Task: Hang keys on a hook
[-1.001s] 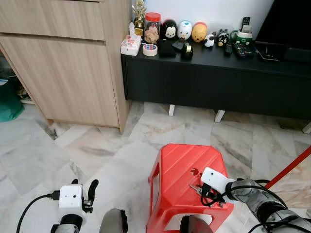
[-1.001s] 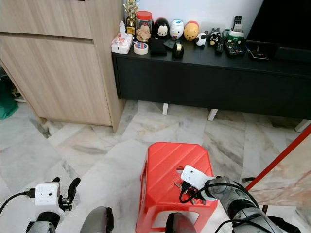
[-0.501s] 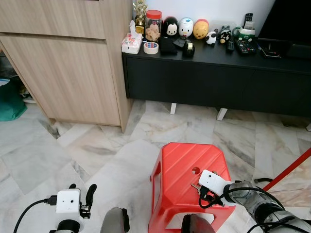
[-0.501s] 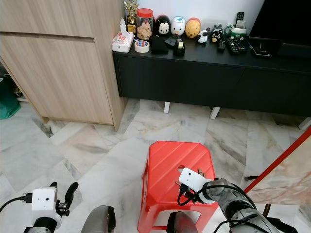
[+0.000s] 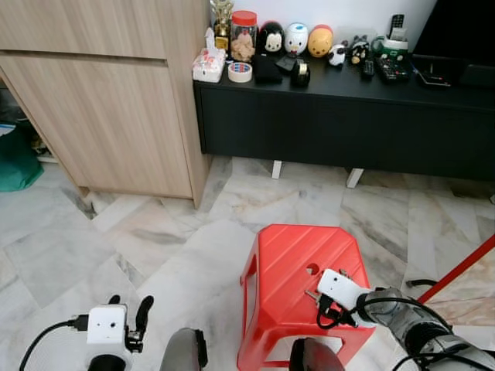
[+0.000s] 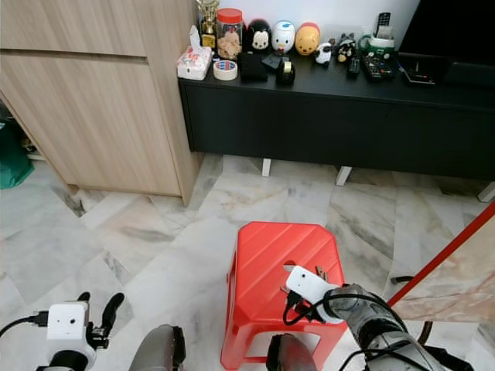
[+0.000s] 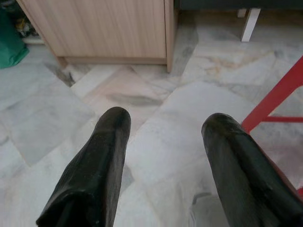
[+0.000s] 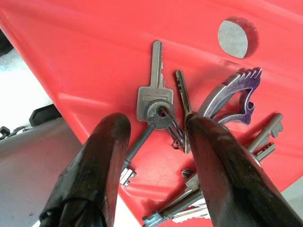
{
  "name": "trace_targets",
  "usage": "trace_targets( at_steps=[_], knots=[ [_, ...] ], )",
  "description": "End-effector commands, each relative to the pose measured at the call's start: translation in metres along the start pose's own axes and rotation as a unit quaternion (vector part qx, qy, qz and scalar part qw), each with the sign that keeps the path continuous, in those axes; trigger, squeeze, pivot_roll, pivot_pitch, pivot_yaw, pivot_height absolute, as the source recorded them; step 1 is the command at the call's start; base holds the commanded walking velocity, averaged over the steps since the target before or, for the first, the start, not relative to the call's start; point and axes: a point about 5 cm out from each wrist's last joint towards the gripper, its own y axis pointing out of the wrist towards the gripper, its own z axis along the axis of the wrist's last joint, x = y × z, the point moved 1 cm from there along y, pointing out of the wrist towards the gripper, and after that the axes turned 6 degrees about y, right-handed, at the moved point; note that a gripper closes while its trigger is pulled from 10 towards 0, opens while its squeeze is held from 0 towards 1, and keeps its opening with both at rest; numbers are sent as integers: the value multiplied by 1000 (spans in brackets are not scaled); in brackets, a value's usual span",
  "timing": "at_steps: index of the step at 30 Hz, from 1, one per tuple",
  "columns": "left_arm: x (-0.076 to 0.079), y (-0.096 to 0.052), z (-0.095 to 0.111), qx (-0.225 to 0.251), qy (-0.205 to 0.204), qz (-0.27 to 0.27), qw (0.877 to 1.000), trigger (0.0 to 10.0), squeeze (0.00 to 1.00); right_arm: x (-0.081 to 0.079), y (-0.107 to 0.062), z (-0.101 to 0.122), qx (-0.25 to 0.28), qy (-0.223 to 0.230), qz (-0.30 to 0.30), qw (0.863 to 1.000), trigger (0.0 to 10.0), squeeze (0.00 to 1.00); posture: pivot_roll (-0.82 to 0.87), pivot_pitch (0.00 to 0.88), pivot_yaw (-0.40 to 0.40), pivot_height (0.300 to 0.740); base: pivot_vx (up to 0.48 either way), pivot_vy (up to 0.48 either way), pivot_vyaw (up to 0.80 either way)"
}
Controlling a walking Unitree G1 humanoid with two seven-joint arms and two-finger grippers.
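Step in hand: the pick-up, judging by how things lie; the keys (image 8: 182, 137) are not yet lifted, and no hook can be made out in these frames.

Keys: a bunch on a ring, fanned flat on the top of the red stool (image 5: 290, 267) near its lower right edge, just below the round hole (image 8: 233, 37) in the seat. A purple bottle-opener fob (image 8: 232, 92) lies among them.

Right gripper (image 8: 156, 127): low at the lower right of the head views, reaching over the stool's near edge. Its two black fingers (image 8: 102, 156) are spread and straddle the bunch, one on each side of the ring, pinching nothing yet (whether the tips touch the seat cannot be told).

Left gripper (image 7: 163, 125): hangs idle at the lower left of the head views, fingers apart and holding nothing, with marble floor (image 7: 156, 94) and the wooden cabinet (image 5: 100, 100) ahead of it.

Surroundings: a black TV console (image 5: 348, 116) across the upper part of the frame, with jars, figurines and remotes along its top.

Next move calls for: closing the fingers around the ring, where the keys gather, not on a loose blade that could slide on the smooth plastic; then a straight lift clear of the seat before searching for the hook.

Risk: a partial pinch may catch a single key and let the bunch swing or slip.
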Motion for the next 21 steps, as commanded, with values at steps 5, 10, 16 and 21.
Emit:
trace_targets(
  at_steps=[5, 10, 16, 21],
  knots=[
    [-1, -5, 0, -5, 1, -5, 1000, 10000, 0, 7, -3, 0, -2, 21, -12, 1000, 10000, 0, 178, 148, -63, 625, 0, 0, 0],
    [-2, -6, 1, -6, 2, -6, 1000, 10000, 0, 7, -3, 0, -3, 27, -14, 1000, 4275, 0, 183, 153, -63, 625, 0, 0, 0],
    [-2, -9, 1, -9, 4, -8, 1000, 10000, 0, 6, -2, 1, -6, 27, -16, 999, 0, 0, 184, 163, -58, 625, 0, 0, 0],
    [-3, -10, 2, -11, 4, -8, 1000, 10000, 0, 4, -1, -1, -8, 29, -13, 999, 0, 0, 187, 168, -56, 625, 0, 0, 0]
  ],
)
